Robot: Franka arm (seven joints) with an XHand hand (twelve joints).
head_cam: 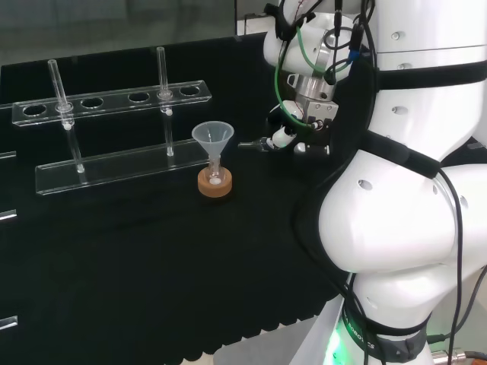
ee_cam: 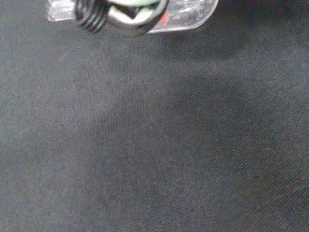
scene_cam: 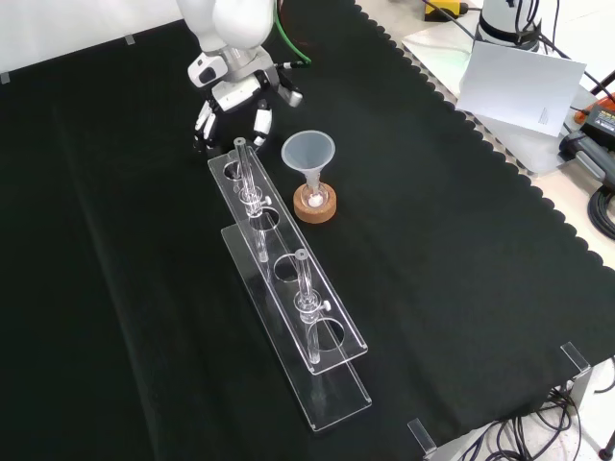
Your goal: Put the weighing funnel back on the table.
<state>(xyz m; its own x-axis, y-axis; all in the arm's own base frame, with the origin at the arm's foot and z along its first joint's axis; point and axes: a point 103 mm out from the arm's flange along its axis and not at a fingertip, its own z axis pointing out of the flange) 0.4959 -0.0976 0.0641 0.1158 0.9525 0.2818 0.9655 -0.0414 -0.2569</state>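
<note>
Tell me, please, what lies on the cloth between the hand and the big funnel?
Nothing does. In the front view, the stretch of black cloth between the hand and the funnel is bare.

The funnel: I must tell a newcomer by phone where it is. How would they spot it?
On the black cloth lies a long clear rack with two upright tubes. Beside its end nearest the hand stands the funnel, mouth up, on a cork ring. Nothing else there is cone-shaped or brown.
</note>
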